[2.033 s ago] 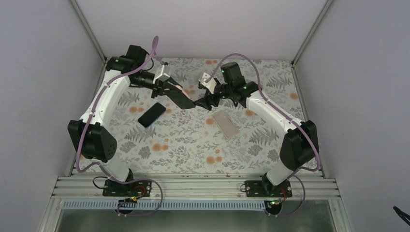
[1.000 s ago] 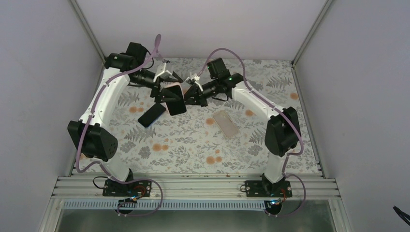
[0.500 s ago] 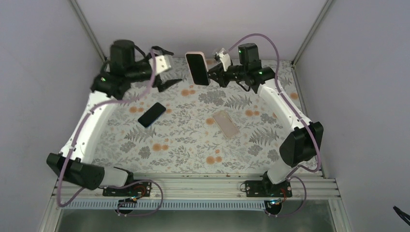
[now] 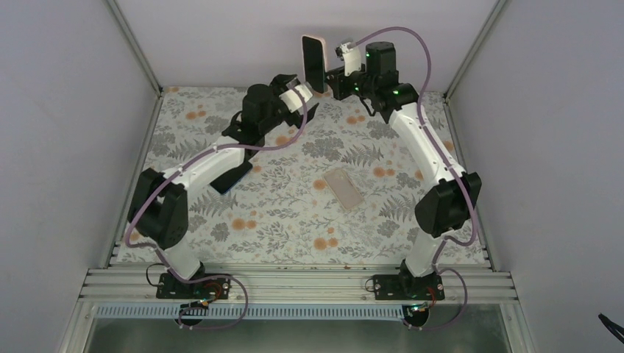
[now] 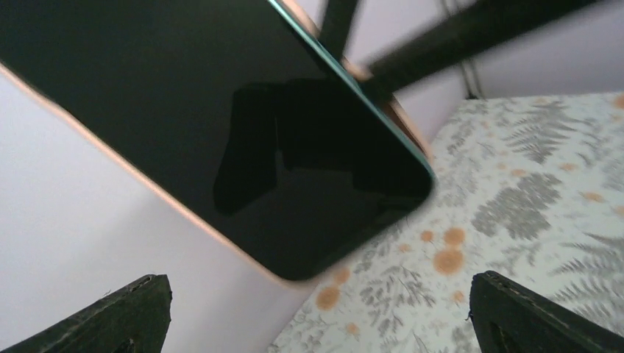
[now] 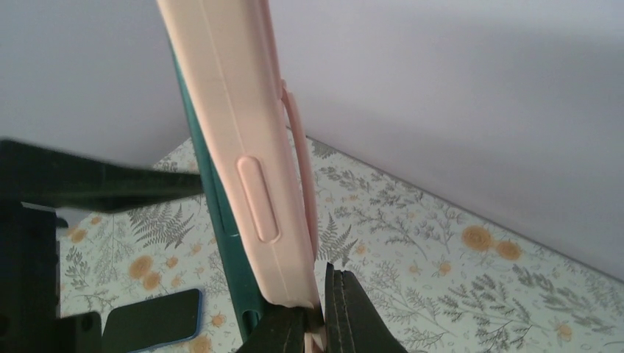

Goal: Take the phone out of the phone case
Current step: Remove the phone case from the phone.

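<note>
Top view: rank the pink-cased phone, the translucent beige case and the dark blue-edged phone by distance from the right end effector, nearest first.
1. The pink-cased phone: clamped in the right end effector, raised at the back.
2. The translucent beige case: flat on the table, centre-right.
3. The dark blue-edged phone: centre-left, partly under the left arm.

place: robot lab test booth | evidence: plain enclosure walls point(image 4: 66, 147), aluminium frame rail point(image 4: 294, 283), floral-covered tabletop point(image 4: 294, 228)
</note>
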You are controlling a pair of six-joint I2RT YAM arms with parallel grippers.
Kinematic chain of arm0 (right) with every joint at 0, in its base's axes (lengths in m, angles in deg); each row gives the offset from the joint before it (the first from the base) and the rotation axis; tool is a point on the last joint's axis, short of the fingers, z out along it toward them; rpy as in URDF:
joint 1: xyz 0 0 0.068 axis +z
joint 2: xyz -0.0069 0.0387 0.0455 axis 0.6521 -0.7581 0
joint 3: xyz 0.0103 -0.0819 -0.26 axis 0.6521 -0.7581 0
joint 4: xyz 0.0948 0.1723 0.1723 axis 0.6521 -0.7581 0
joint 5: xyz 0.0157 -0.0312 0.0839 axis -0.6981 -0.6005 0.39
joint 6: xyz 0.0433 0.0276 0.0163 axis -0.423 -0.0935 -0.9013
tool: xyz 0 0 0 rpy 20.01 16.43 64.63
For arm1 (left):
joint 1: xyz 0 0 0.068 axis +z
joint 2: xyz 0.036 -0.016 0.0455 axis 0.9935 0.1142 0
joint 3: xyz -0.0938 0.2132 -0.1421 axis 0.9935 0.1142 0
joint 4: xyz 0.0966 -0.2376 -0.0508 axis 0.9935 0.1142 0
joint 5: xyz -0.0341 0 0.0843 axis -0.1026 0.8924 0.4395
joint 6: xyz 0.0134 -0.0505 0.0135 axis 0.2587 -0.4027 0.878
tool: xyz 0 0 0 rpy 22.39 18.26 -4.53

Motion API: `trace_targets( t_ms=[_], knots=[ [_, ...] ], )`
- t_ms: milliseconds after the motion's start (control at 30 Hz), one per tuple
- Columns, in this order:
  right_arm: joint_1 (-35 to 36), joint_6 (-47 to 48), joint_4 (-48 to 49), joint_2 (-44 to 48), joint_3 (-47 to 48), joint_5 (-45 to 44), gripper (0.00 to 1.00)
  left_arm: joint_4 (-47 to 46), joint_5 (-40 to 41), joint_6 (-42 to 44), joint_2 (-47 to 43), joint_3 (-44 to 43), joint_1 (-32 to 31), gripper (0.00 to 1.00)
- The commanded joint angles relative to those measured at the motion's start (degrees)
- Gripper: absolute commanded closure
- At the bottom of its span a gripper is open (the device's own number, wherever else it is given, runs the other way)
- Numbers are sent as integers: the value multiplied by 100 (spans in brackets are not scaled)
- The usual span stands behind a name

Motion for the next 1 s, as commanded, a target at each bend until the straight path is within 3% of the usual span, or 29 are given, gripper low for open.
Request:
trace_targets(
  t_ms=[0, 333, 967],
  knots=[
    [-1, -270, 418, -98, 175, 8, 96, -645, 666, -460, 397, -794, -164, 0],
    [-80, -457, 651, -343, 367, 221, 96, -447, 855, -532, 974, -1251, -350, 0],
    [-199, -477, 826, -168, 162, 243, 96, -740, 1113, -416, 767, -759, -303, 0]
  ],
)
